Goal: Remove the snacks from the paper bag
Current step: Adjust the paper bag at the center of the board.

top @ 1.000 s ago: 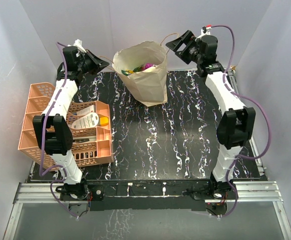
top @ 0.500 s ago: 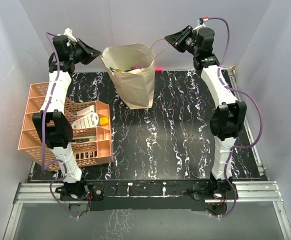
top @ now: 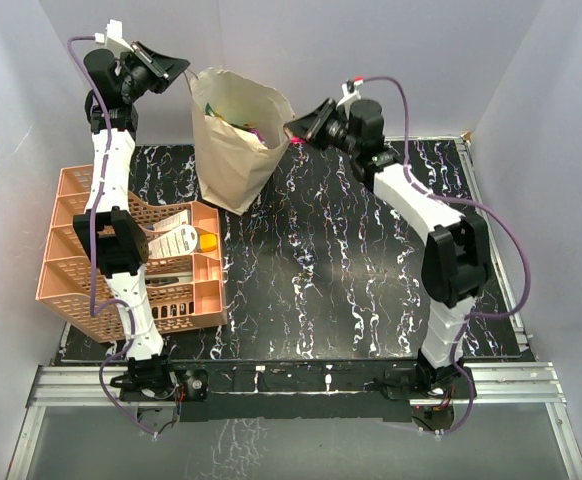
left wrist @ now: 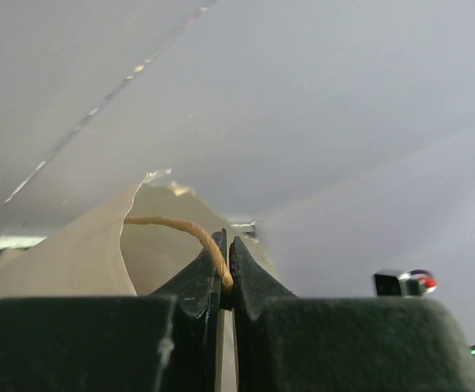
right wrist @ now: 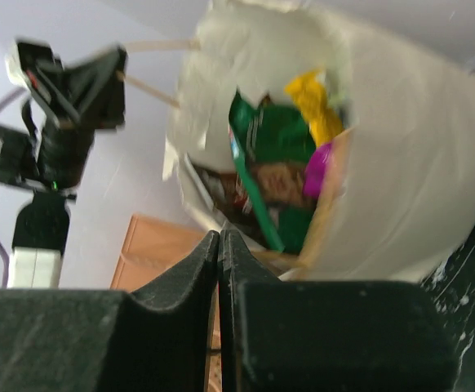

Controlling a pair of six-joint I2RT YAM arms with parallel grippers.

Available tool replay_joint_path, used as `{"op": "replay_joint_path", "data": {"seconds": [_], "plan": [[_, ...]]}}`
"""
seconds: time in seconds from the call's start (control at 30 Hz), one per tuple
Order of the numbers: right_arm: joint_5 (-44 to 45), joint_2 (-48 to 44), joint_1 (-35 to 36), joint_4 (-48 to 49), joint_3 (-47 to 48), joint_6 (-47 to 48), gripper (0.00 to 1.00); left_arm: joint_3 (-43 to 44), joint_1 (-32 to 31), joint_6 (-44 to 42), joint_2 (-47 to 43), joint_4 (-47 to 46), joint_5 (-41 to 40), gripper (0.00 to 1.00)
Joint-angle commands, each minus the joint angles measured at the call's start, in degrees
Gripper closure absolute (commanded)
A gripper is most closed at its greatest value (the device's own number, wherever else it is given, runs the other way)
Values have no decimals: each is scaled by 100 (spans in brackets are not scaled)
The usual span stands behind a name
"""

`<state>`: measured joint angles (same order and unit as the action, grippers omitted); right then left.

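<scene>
Hanging by a handle (left wrist: 168, 220) pinched in the left hand (left wrist: 225, 278), the paper bag (top: 226, 150) gapes toward the nearer right hand (right wrist: 221, 245); it is closed, seemingly empty, before the snacks (right wrist: 274, 155).

Bag (top: 226, 160): matt, creased tan paper. Snacks (right wrist: 274, 135): glossy, plastic-looking wrappers. Desk (top: 351, 280): smooth black top with white marble veining. Basket (top: 66, 270), left: orange plastic mesh.

Bright, even light; soft shadows; right wrist view blurred

Snacks (right wrist: 278, 163) in paper bag (top: 226, 150) at far left of surface (top: 351, 280), between left pincer (top: 181, 68) and right pincer (top: 293, 128), behind basket (top: 81, 260) at left edge.
</scene>
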<state>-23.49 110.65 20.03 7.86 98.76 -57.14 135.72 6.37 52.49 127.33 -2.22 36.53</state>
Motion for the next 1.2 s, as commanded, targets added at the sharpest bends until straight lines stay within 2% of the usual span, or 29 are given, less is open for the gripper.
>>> {"op": "replay_joint_path", "data": {"seconds": [0.0,0.17,0.27,0.4,0.5,0.53,0.57,0.63,0.67,0.73,0.83,0.9,1.03,1.1,1.17], "plan": [[426,-1183,250,930,-1387,232,93,-172,-206,512,-657,-1899,751,100],[713,-2224,494,1587,-3601,-37,93,-1741,-774,265,-1458,-2410,1445,100],[817,-2647,619,1655,-4452,-94,93,-2539,-1166,-160,-1979,-2335,1636,100],[968,-3155,647,1575,-4911,67,93,-2910,-1570,-723,-2412,-1842,1553,100],[1433,-3531,594,664,-4687,575,90,-3009,-1599,-1026,-2675,-1382,1273,100],[1523,-3639,497,378,-4606,679,84,-3055,-1591,-1118,-2757,-1256,1125,100],[1572,-3743,373,131,-4567,698,72,-3111,-1595,-1165,-2821,-1210,1036,100],[1563,-3974,77,-289,-4570,600,40,-3254,-1600,-967,-2863,-1419,1074,100],[1469,-4082,-70,-422,-4600,576,32,-3292,-1603,-896,-2856,-1490,1113,100],[1202,-4283,-368,-656,-4665,728,24,-3309,-1599,-888,-2822,-1429,1169,100],[993,-4484,-798,-1135,-4746,991,4,-3428,-1596,-948,-2854,-1385,1274,100],[555,-4378,-1046,-1247,-4700,1346,0,-3591,-1602,-956,-2936,-1460,1377,100],[-659,-3832,-1030,-1520,-4470,1866,1,-3884,-1598,-864,-3115,-1686,1654,100],[-856,-3721,-603,-1445,-4541,2031,2,-4053,-1599,-764,-3200,-1835,1774,100],[-464,-3770,60,-1392,-4643,2169,2,-4220,-1604,-632,-3279,-1976,1853,100]]}}
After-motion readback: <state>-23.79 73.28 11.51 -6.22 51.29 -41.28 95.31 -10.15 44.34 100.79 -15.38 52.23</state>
